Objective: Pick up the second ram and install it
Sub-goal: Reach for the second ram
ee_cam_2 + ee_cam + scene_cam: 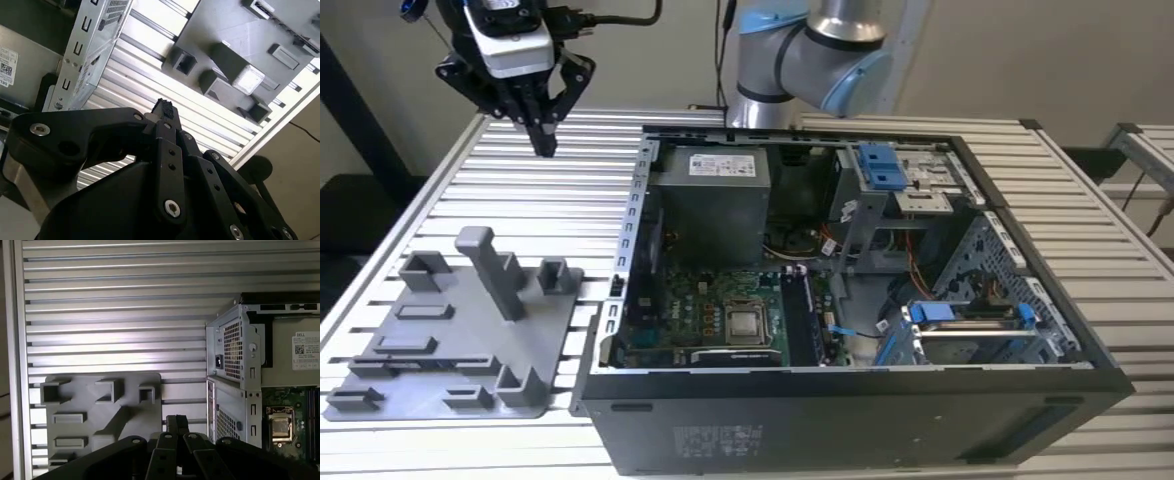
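hovering claw [544, 146] pinched above table [480, 195]

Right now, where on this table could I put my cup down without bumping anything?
The widest bare patch is the ribbed table between the grey tray, the computer case and the far edge, though the gripper hangs above it. A narrower strip lies past the case on the exterior view's right. The tray and the case's inside are crowded.

Open table [534, 210] below the gripper [544, 148]; tray [460, 315] and computer case [854, 425] flank it.
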Controlling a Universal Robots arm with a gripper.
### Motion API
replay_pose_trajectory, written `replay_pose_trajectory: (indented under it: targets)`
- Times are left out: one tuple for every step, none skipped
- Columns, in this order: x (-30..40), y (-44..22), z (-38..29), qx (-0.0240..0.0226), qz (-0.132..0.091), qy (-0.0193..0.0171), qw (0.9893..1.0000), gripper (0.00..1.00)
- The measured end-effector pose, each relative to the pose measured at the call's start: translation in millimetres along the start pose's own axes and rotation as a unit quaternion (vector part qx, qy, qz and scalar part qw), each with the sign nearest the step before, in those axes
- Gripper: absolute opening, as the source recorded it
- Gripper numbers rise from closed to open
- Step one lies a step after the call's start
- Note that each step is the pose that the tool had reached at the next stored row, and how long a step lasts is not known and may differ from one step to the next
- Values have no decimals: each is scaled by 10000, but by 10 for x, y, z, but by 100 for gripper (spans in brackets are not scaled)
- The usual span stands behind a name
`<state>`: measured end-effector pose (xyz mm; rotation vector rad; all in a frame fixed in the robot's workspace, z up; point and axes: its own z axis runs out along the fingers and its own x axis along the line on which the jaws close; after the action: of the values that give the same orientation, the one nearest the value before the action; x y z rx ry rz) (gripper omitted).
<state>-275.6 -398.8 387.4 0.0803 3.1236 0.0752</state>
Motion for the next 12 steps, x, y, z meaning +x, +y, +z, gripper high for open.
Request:
replay_pose_trajectory:
  targets:
    - [15,-1,0,0,0,4,10000,11]
    - [27,-2,0,0,0,11,10000,11]
    - [39,-2,0,1,1,19,10000,11]
    - [49,-2,0,2,1,29,10000,11]
    - [60,-3,0,2,2,38,10000,11]
    - [70,-4,0,3,2,48,10000,11]
    - [82,-4,1,3,3,60,10000,11]
    - [95,-5,1,4,3,71,10000,11]
    - [107,-6,1,5,4,82,10000,11]
    - [119,-6,1,5,4,92,10000,11]
    - [132,-7,1,5,5,102,9999,11]
    - [145,-8,2,6,5,111,9999,11]
